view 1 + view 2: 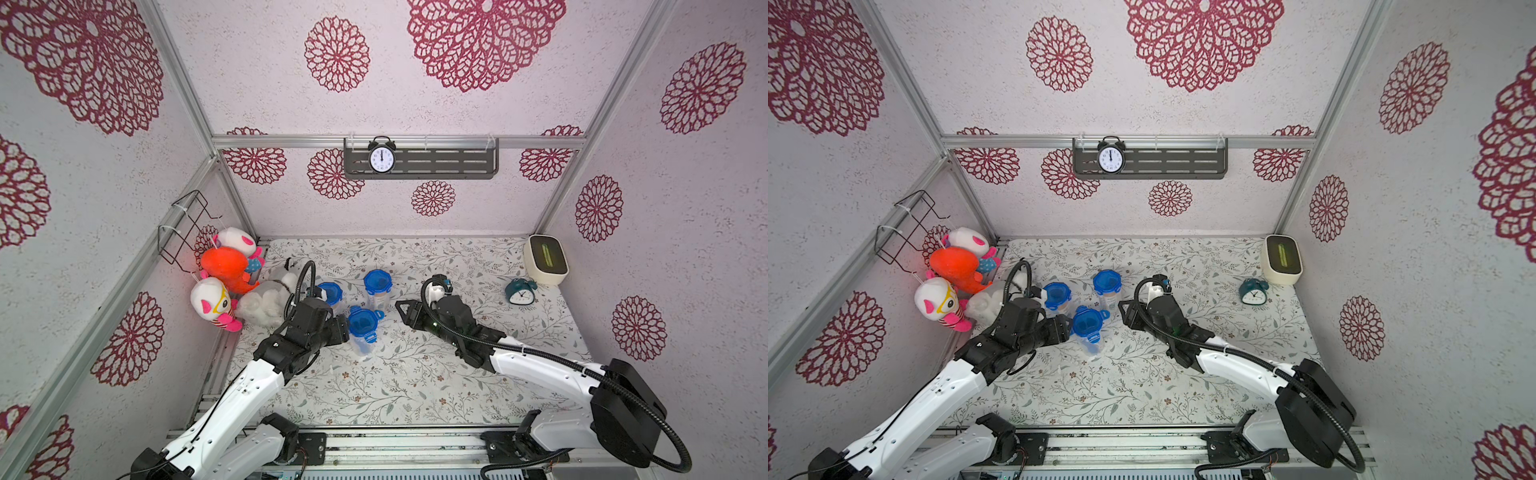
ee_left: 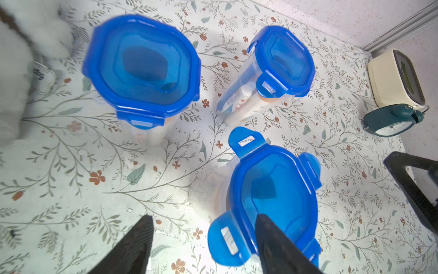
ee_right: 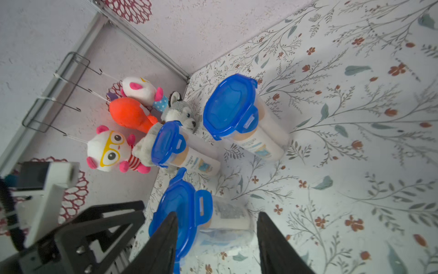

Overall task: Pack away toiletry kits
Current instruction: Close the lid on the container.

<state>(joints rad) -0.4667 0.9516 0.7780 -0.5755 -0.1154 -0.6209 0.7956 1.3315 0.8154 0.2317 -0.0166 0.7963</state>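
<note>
Your landmark is the cup with raised tabs [image 1: 363, 328]; it stands upright on the table [image 1: 415, 386]. Its blue lid [image 2: 272, 197] sits on top, but the tabs stick out, so I judge it is not locked. The two other cups [image 1: 330, 293] [image 1: 378, 284] stand just behind it, with their tabs folded down.

The left gripper [image 2: 203, 220] is just beside this cup, jaws spread, holding nothing. One finger is over the lid; I cannot tell if it touches. The right gripper [image 3: 217, 214] is near the cup on the opposite side, also spread and empty.

The danger: if you press on the edge of the lid and not on its middle, the light cup can tip or slide away, because nothing holds its body. It could then knock over the cups behind it.

The table has a smooth flowered cover. A teal clock [image 1: 519, 291] stands well apart from the cup, and plush toys [image 1: 226, 270] hang on the side wall. The walls carry red flower patterns.
</note>
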